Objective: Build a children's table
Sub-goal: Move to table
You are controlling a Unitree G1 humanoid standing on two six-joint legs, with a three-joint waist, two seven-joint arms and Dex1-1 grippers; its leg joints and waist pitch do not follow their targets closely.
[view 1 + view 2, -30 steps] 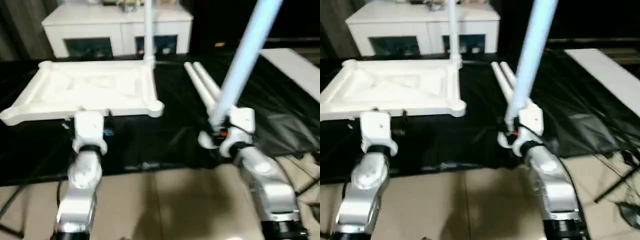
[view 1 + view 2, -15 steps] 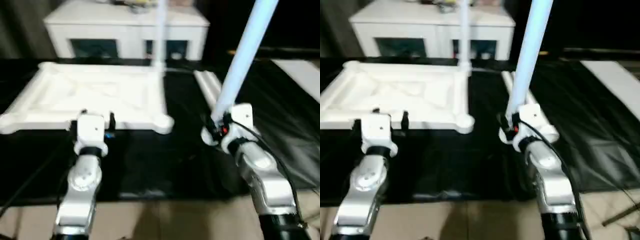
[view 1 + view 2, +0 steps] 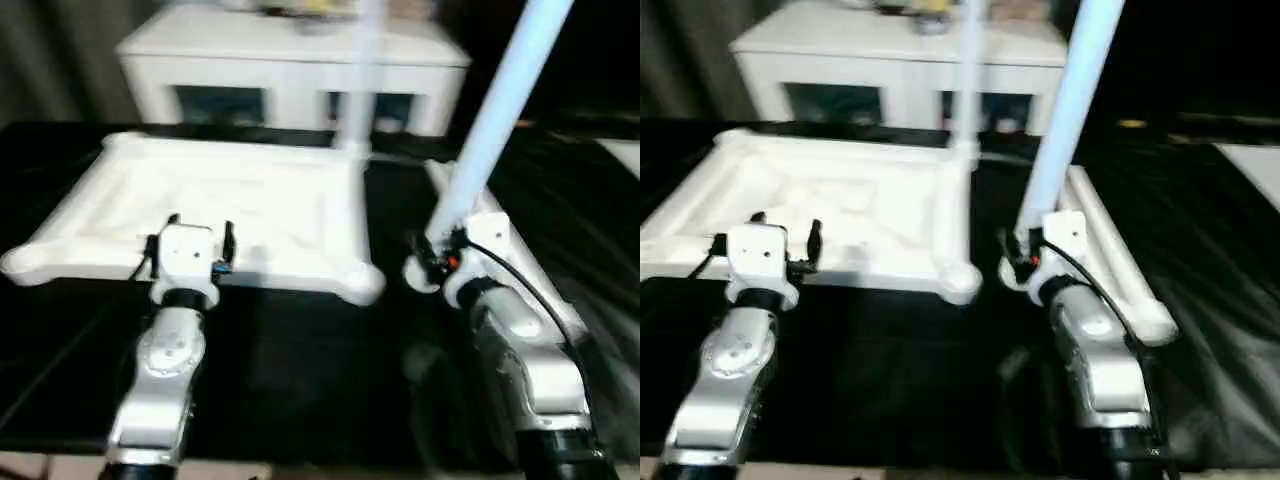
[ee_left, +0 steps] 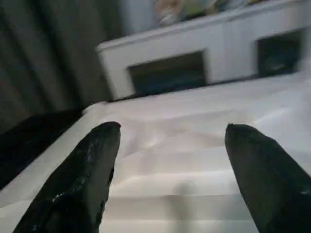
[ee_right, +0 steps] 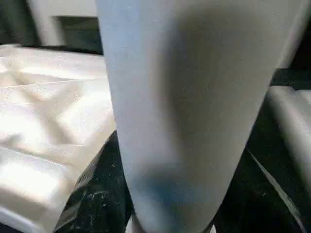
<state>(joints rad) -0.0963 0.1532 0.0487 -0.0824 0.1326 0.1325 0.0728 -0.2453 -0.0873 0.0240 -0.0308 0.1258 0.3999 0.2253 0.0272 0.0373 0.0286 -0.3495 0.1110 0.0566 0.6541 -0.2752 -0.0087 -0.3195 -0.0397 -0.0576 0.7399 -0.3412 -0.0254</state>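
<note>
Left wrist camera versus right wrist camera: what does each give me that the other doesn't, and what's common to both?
Left wrist view: the left gripper, its black fingers spread wide with nothing between them, poised over the tabletop and its ribbed underside. Right wrist view: the white leg clamped in the right gripper, plus a loose leg lying on the black sheet. Shared: the tabletop and the white cabinet behind it.
</note>
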